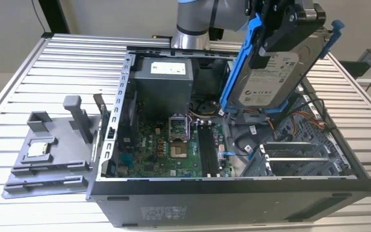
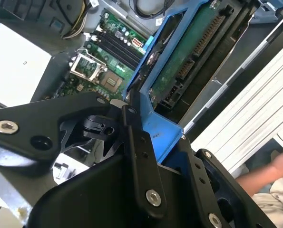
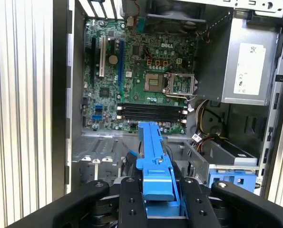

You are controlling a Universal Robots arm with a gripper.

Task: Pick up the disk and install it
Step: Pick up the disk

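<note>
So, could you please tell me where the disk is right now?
The disk hangs tilted in the gripper above the open computer case, toward the exterior view's right, next to the power supply.

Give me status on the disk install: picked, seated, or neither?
Done: the pick. The gripper is shut on the disk, clamping its blue frame. In hand: the disk hangs tilted in the air above the open computer case, with its label facing the exterior view. Left: seating it. The disk is not yet inside the case.
</note>
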